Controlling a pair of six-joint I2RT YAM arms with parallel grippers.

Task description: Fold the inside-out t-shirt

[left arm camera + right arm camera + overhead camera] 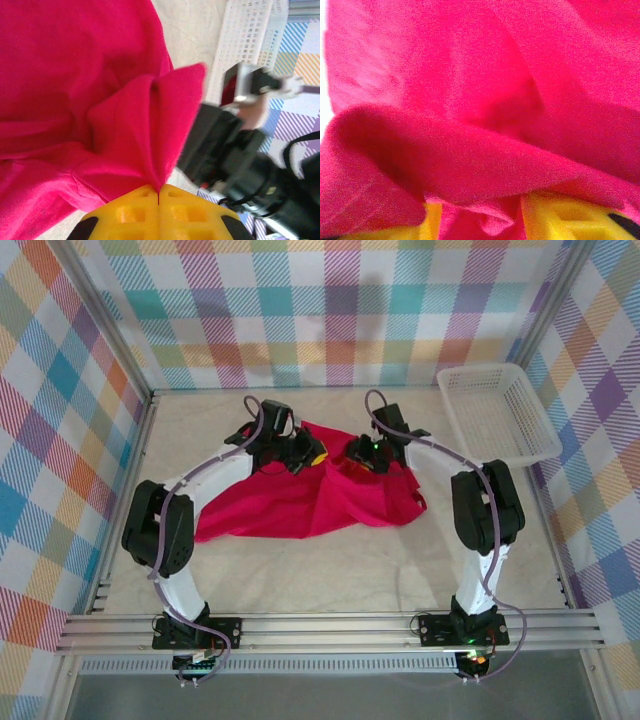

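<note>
Top external view: the red inside-out t-shirt (300,502) is seen bunched up in the middle of the table (350,570), between the two arms, with its far edge up at the two grippers. Trouble could come from the right side. If the cloth is let slip there while the other side is held, the shirt may be pulled crooked and the fold may come out lumpy. A tug from one side only could also drag the whole shirt across the table. The left gripper (159,192) is closed tight, and a peak of red cloth is pinched between its yellow fingers (135,210). The right gripper (480,220) is partly open, with its fingers set apart. A fold of the shirt is draped over and between them, but whether it is gripped cannot be told.
</note>
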